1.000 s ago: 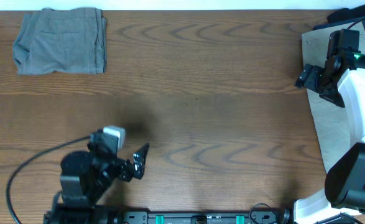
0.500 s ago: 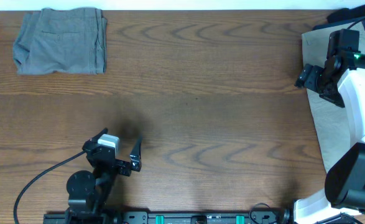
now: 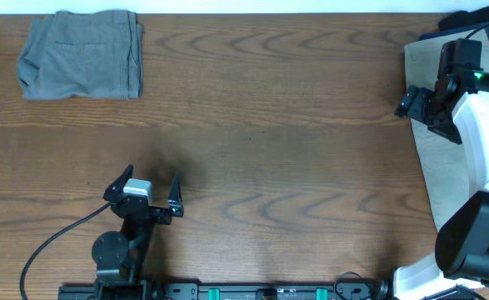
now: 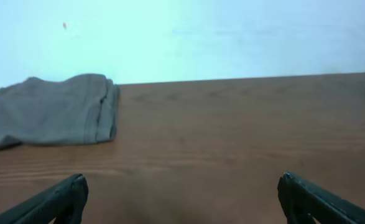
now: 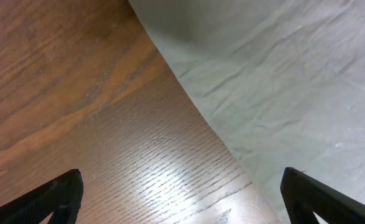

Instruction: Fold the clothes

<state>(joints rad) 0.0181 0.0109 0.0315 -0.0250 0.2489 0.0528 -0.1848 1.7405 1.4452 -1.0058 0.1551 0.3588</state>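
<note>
A folded pair of mid grey shorts [image 3: 82, 55] lies at the table's far left corner; it also shows in the left wrist view [image 4: 48, 118], far ahead and to the left. My left gripper [image 3: 148, 187] is open and empty near the front edge, well away from the shorts; its fingertips frame bare wood in the left wrist view [image 4: 182, 196]. My right gripper [image 3: 417, 107] is open and empty over the table's right edge; its own view [image 5: 182, 193] shows wood and pale cloth. A dark navy piece [image 3: 461, 17] peeks at the far right.
A pale beige cloth [image 3: 452, 179] covers the table's right side, also in the right wrist view [image 5: 288, 81], with the right arm's white forearm above it. The wooden table [image 3: 286, 150] spans the view. A black cable [image 3: 48, 250] trails from the left arm.
My left arm has moved slightly away from the front edge and turned to point its open gripper straight toward the far side. The right arm and grey shorts have not moved.
</note>
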